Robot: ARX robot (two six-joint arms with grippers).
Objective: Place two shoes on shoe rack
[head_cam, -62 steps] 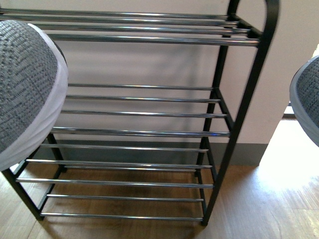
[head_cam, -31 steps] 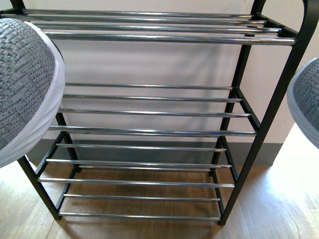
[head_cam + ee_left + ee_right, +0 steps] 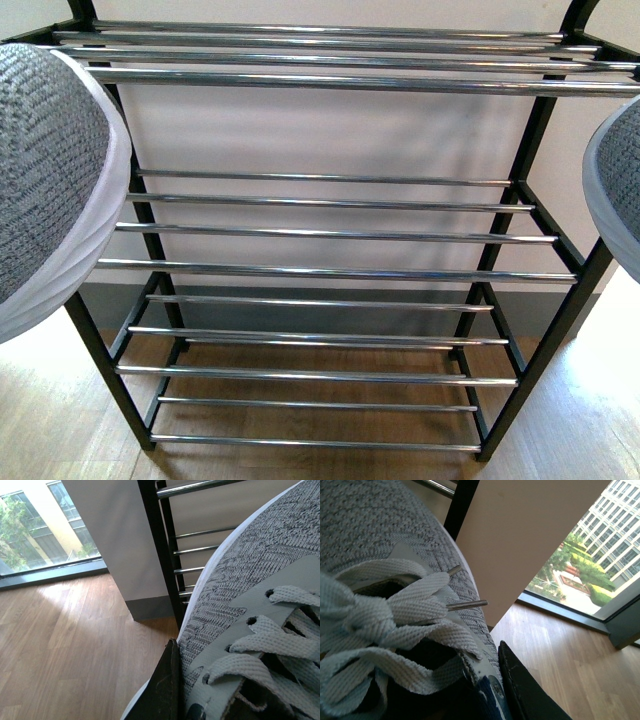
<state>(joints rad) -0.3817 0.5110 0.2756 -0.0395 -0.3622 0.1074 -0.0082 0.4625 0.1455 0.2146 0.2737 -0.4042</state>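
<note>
- Shoes hang in the air, one per arm, toes toward the shoe rack (image 3: 330,268). The left shoe (image 3: 50,170) fills the left edge of the front view; the right shoe (image 3: 622,190) only pokes in at the right edge.
- Left gripper (image 3: 175,692) looks clenched on the left shoe. One dark finger (image 3: 165,680) lies flat against the knit side by the laces; the other finger is hidden, probably inside the collar.
- Right gripper (image 3: 512,692) is the same story, grasping the right shoe. Its dark finger (image 3: 525,690) touches the shoe's side next to the navy collar; the second finger is not visible.
- Gripping near the collar likely leaves the sole free underneath so it can land flat on the bars. Toe-first lets each shoe slide in from the front.
- Neither shoe is on the rack yet. Both are apart from it, one out at each side, roughly level with the gap between the top and middle shelves.
- All three shelves in view are bare chrome bars, nothing on them.
- Around: pale wall (image 3: 320,130) right behind the rack, grey baseboard (image 3: 300,312), wood floor (image 3: 585,420), window (image 3: 45,535) off to the side; glass shows in the right wrist view too.
- In the way: black side posts (image 3: 108,375) stand close to each shoe's line in. The top shelf's front bar sits low over the middle shelf, so a toe could catch.
- Gaps between the bars look wide; a tilted sole might dip through.
</note>
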